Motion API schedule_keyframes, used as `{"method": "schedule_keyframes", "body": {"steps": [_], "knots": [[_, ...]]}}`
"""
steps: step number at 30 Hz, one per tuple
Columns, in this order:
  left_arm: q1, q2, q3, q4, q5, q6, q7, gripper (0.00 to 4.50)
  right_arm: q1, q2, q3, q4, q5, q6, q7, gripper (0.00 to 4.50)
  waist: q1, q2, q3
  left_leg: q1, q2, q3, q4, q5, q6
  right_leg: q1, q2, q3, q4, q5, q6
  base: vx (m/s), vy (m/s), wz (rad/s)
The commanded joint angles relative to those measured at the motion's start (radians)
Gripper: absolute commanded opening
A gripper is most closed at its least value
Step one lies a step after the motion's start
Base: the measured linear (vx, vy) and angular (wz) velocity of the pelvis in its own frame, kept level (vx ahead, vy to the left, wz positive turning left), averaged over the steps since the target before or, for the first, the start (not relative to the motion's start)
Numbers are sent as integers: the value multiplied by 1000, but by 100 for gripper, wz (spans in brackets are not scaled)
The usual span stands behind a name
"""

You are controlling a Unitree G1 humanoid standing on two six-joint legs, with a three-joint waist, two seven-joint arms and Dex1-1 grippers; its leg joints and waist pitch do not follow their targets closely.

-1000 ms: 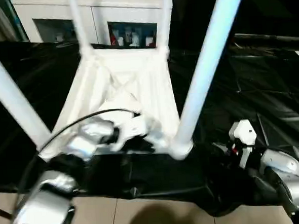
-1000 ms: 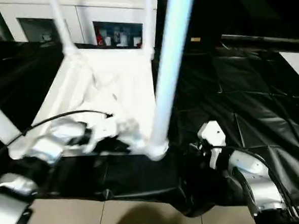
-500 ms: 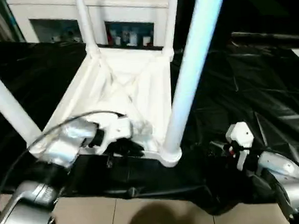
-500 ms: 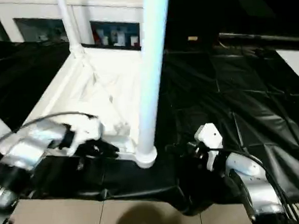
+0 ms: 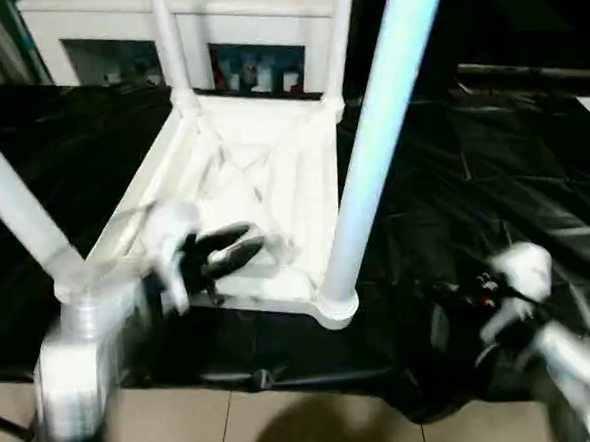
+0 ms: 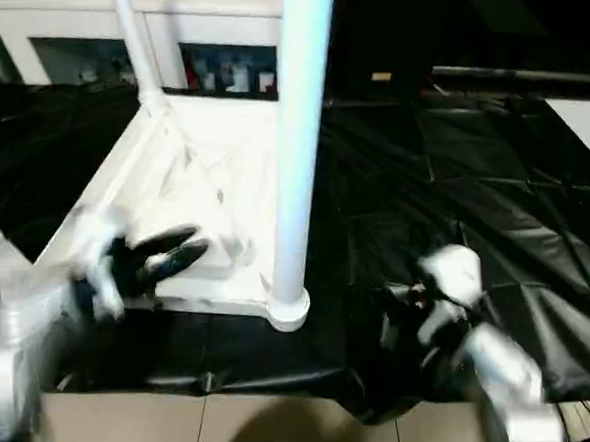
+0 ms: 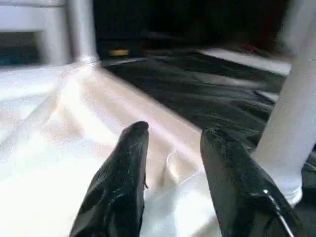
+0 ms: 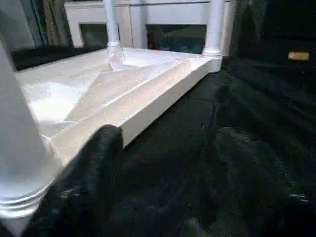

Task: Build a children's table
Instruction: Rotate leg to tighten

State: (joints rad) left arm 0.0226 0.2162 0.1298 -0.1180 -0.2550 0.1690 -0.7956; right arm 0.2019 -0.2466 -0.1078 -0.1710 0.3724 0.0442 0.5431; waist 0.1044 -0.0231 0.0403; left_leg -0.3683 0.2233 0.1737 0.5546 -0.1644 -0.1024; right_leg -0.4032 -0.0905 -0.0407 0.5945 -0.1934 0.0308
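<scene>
The left gripper (image 7: 170,136) holds its two black fingers (image 7: 129,148) parted, nothing between them, just above the ribbed underside of the children's table (image 5: 262,173). The right gripper (image 8: 168,143) also stands open and empty over the black cloth (image 6: 472,170), apart from the table's near edge. The table lies upside down on the black-draped work table (image 5: 491,149), all four white legs standing up from its corner sockets; the near right leg (image 5: 366,157) rises between the two grippers. Behind stands a white cabinet (image 5: 253,33) with glass doors; pale floor tiles (image 5: 288,427) show below.
</scene>
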Motion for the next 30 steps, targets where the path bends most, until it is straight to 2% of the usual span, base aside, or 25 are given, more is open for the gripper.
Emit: {"method": "schedule_keyframes", "body": {"steps": [1, 2, 3, 4, 5, 6, 8, 9, 10, 12, 13, 14, 16, 18, 20, 21, 22, 23, 24, 25, 26, 27, 28, 30], "knots": [[23, -14, 24, -48, -8, -79, 44, 215, 9, -2, 10, -62, 42, 21, 17, 368, 2, 7, -43, 3, 4, 7, -69, -375, 24, 30, -19, 26, -88, -318, -98, 0, 0, 0], [56, -35, 40, -56, 3, -139, 58, 222, 24, -3, 22, -83, 69, 28, 42, 376, 0, 9, -44, 2, 4, 4, -69, -383, 25, 30, -18, 27, -90, -312, -92, 0, 0, 0], [81, -55, 55, -65, 10, -182, 72, 223, 34, -6, 35, -98, 86, 31, 66, 379, -1, 6, -37, 0, 5, 4, -71, -407, 29, 29, -17, 26, -97, -332, -84, 0, 0, 0], [96, -68, 63, -78, 7, -193, 76, 225, 39, -10, 45, -109, 93, 36, 78, 379, 0, 4, -35, 2, 4, 3, -72, -434, 24, 26, -20, 25, -101, -385, -69, 0, 0, 0], [112, -79, 69, -96, 9, -199, 82, 244, 44, -16, 59, -122, 102, 47, 97, 382, 1, 10, -36, 6, 5, 1, -72, -443, 21, 24, -21, 26, -101, -400, -66, 0, 0, 0], [120, -89, 73, -107, 13, -192, 99, 260, 43, -18, 69, -122, 97, 52, 107, 387, -1, 4, -33, 4, 4, 1, -73, -456, 18, 23, -20, 26, -105, -431, -53, 0, 0, 0], [125, -103, 72, -111, 21, -180, 164, 264, 26, -11, 93, -103, 66, 59, 100, 398, -3, 12, -32, 4, 4, -1, -73, -466, 10, 20, -19, 26, -106, -450, -43, 0, 0, 0], [122, -102, 68, -109, 21, -176, 171, 264, 24, -10, 95, -103, 64, 60, 96, 413, -4, 11, -33, 6, 1, -1, -71, -471, 5, 18, -18, 26, -108, -463, -35, 0, 0, 0], [111, -99, 59, -103, 31, -175, 186, 290, 22, -7, 102, -110, 64, 65, 90, 427, -4, 10, -34, 7, 0, -2, -71, -468, 3, 17, -18, 26, -109, -468, -28, 0, 0, 0], [98, -99, 48, -90, 41, -184, 211, 305, 21, -3, 104, -124, 77, 75, 81, 430, -4, 9, -34, 4, -1, -4, -72, -462, 2, 19, -19, 25, -108, -472, -22, 0, 0, 0], [98, -99, 48, -90, 41, -184, 211, 308, 21, -3, 104, -124, 77, 75, 81, 434, -5, 3, -34, 4, -1, -3, -71, -459, 3, 19, -18, 25, -109, -472, -18, 0, 0, 0], [89, -108, 52, -83, 46, -201, 231, 318, 22, -5, 109, -128, 80, 77, 84, 448, -4, 6, -35, 4, -1, -4, -71, -453, 3, 19, -19, 26, -107, -462, -18, 0, 0, 0], [76, -130, 74, -80, 53, -225, 269, 334, 15, -8, 122, -120, 71, 76, 90, 450, -4, 5, -37, 2, 0, -4, -71, -441, 3, 22, -20, 25, -105, -444, -21, 0, 0, 0], [77, -137, 89, -67, 67, -256, 301, 353, -17, -3, 140, -94, 37, 71, 77, 450, -9, -6, -40, -2, 0, -3, -69, -414, 7, 26, -19, 24, -99, -407, -27, 0, 0, 0], [83, -135, 88, -60, 70, -260, 309, 363, -34, 2, 145, -79, 12, 70, 59, 450, -14, -7, -42, -6, -1, -4, -70, -387, 6, 29, -20, 24, -94, -387, -26, 0, 0, 0], [87, -132, 86, -54, 72, -261, 316, 363, -49, 5, 148, -64, -5, 69, 46, 450, -16, -6, -42, -4, 0, -2, -67, -391, 5, 25, -18, 25, -95, -383, -29, 0, 0, 0], [89, -125, 80, -49, 75, -255, 318, 384, -65, 9, 151, -48, -8, 67, 47, 450, -17, -12, -44, -3, -1, -1, -66, -387, 6, 25, -18, 25, -94, -375, -30, 0, 0, 0], [89, -121, 78, -45, 77, -253, 320, 392, -83, 12, 155, -34, -10, 70, 48, 450, -16, -8, -47, 0, 0, 0, -64, -376, 6, 24, -17, 27, -91, -342, -39, 0, 0, 0], [84, -120, 81, -43, 69, -248, 324, 392, -101, 15, 158, -24, -5, 75, 51, 450, -14, -16, -47, 1, 1, 0, -63, -364, 11, 26, -16, 27, -85, -309, -49, 0, 0, 0], [83, -121, 81, -43, 67, -247, 325, 397, -104, 15, 158, -22, -4, 76, 52, 450, -14, -19, -48, 0, 2, 2, -63, -359, 14, 27, -16, 27, -85, -297, -53, 0, 0, 0], [82, -116, 81, -43, 70, -247, 330, 399, -113, 17, 160, -19, 1, 79, 53, 450, -13, -14, -49, 0, 3, 1, -64, -347, 12, 29, -16, 27, -81, -262, -62, 0, 0, 0], [82, -113, 78, -37, 68, -256, 327, 399, -134, 21, 161, 4, 1, 74, 55, 450, -13, -19, -49, 2, 4, 2, -63, -348, 12, 28, -14, 27, -80, -234, -68, 0, 0, 0], [92, -106, 71, -30, 84, -269, 328, 421, -162, 27, 169, 38, 0, 71, 64, 450, -15, -20, -50, 1, 3, 2, -63, -345, 12, 30, -14, 26, -77, -226, -72, 0, 0, 0], [103, -107, 64, -43, 86, -262, 329, 436, -175, 31, 170, 50, 7, 75, 69, 450, -17, -19, -48, 0, 3, 1, -65, -357, 10, 31, -16, 25, -78, -246, -72, 0, 0, 0]]}}
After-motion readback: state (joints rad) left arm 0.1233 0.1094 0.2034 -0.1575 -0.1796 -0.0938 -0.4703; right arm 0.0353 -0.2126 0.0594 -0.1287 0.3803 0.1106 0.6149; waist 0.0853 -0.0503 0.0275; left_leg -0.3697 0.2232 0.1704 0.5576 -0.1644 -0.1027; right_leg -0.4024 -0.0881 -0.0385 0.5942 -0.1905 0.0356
